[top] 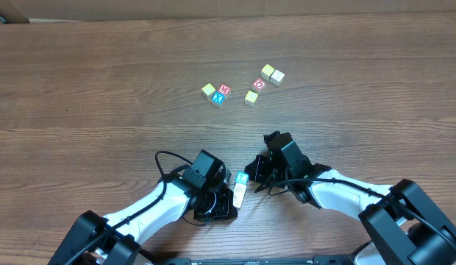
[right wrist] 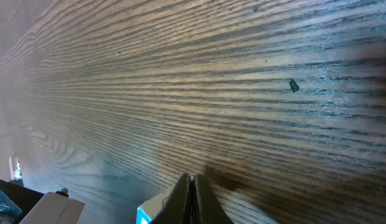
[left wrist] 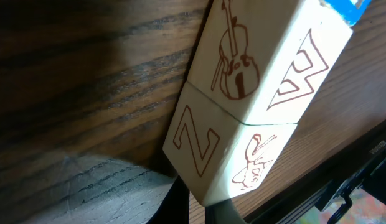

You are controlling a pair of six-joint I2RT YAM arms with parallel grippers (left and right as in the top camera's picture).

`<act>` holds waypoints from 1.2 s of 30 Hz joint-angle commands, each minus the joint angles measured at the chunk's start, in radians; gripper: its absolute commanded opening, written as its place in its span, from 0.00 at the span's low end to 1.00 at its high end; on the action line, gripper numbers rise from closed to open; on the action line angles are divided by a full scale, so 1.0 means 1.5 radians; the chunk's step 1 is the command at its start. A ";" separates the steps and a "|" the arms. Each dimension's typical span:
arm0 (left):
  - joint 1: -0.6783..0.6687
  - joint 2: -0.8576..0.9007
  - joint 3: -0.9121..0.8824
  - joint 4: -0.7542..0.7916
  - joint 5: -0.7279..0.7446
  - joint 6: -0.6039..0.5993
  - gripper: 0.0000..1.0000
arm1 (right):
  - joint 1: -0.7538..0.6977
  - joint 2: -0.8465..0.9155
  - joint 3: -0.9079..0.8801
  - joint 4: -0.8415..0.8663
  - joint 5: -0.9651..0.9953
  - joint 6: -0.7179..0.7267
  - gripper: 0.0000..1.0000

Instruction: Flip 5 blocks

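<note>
Several small blocks lie scattered at the far middle of the table, with yellow, red, blue and cream faces. A short row of blocks lies between my two grippers, blue-faced at one end and cream at the other. In the left wrist view the cream blocks fill the frame, printed with a violin, W and Z. My left gripper is shut, its tips right at the nearest cream block's corner. My right gripper is shut and empty, with a blue-edged block just behind its fingers.
The table's wood stretches bare to the left and right of the scattered blocks. A dark rail along the table's near edge runs close beside the cream blocks. Both arms crowd the near middle of the table.
</note>
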 commanded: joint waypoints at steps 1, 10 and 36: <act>-0.001 0.006 0.003 0.014 -0.008 -0.020 0.04 | 0.008 0.002 0.008 -0.003 -0.025 -0.002 0.04; -0.001 0.006 0.003 0.023 -0.008 -0.033 0.04 | 0.008 0.002 0.008 -0.003 -0.025 -0.002 0.04; -0.001 0.006 0.003 0.048 -0.013 -0.085 0.04 | 0.008 0.002 0.008 -0.003 -0.025 -0.002 0.04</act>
